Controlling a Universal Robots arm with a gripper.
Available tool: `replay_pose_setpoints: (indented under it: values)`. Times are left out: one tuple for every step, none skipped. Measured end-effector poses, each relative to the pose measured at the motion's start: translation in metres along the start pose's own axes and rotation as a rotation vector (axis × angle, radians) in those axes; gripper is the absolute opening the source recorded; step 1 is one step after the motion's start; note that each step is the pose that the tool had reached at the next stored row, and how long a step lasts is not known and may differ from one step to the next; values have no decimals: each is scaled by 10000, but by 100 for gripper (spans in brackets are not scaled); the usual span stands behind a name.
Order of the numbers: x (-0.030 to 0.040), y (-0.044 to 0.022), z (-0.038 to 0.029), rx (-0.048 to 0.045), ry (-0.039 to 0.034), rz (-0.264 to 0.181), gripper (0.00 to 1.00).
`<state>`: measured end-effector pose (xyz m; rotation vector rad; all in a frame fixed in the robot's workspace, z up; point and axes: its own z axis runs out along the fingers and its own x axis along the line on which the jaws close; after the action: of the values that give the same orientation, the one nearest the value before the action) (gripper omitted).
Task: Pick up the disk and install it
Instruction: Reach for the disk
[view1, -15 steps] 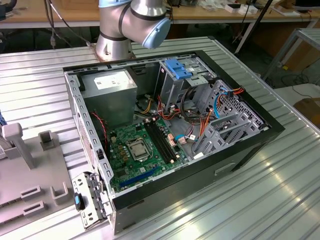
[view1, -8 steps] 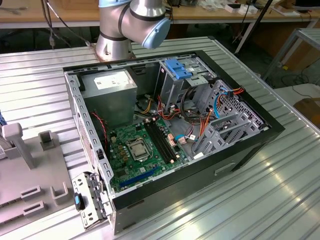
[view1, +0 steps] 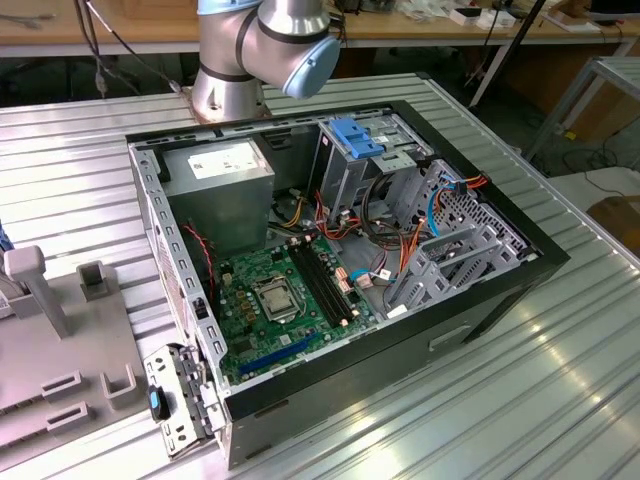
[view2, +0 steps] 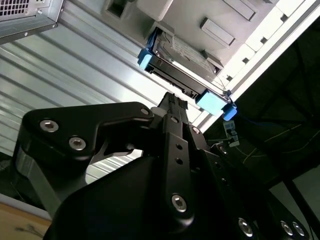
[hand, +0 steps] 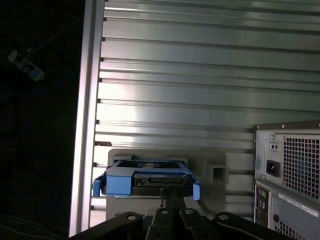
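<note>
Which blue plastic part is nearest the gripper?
The blue carrier framing the disk, in the grey holder outside the case; the gripper is right at its edge. The other, a blue bracket, sits atop the drive cage inside the case.

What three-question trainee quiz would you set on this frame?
1. True or false: the flat grey metal disk in its bright blue plastic carrier lies outside the open black computer case.
2. What does the disk rest on? A) the pale grey holder block B) a green motherboard C) a grey drive cage
3. Which thing is the black gripper nearest to?

Key: 1 true; 2 A; 3 the disk, at its connector edge.
</note>
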<state>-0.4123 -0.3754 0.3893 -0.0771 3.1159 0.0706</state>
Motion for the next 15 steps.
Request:
replay_pose_setpoints:
  values:
    - [24, 0, 0, 0, 0, 1, 11]
    - [53, -1, 1, -1, 0, -1, 11]
    - [77, -1, 0, 0, 1, -1, 11]
    - [101, -1, -1, 0, 1, 0, 11]
    - [145, 0, -1, 0, 0, -1, 11]
    - [178, 1, -1, 0, 0, 0, 11]
    - [224, 3, -2, 0, 0, 0, 11]
    - [263, 4, -3, 0, 1, 0, 11]
    - [292, 4, -4, 1, 2, 0, 11]
    - [336, 5, -3, -1, 0, 1, 11]
    - [362, 6, -4, 0, 0, 0, 11]
    - [387, 7, -4, 0, 0, 0, 11]
    - [394, 7, -4, -1, 0, 0, 11]
    - [394, 7, -4, -1, 0, -1, 11]
    - [394, 7, -4, 0, 0, -1, 11]
